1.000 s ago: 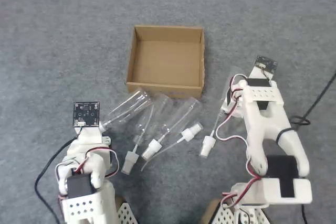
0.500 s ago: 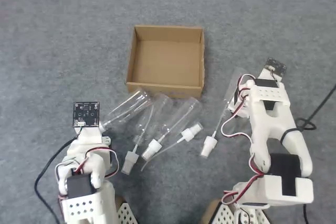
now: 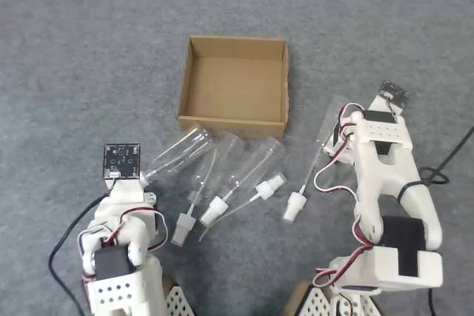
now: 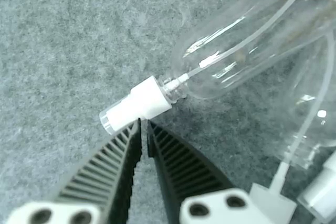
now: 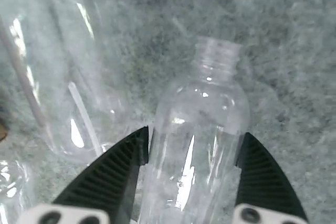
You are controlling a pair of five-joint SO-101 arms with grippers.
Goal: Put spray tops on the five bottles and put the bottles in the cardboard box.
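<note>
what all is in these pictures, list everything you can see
box: one, brown cardboard, open-topped, far middle of the carpet
bottles: at least four, clear, lying between the box and the arms
spray tops: five, white; four in a row near the bottle necks, one on the bottle beside the left arm
carpet: one, grey, under everything
left arm: one, white, near left; its black fingers nearly closed, tips beside the capped bottle's spray top
right arm: one, white, near right; its black fingers spread either side of an uncapped bottle
</note>
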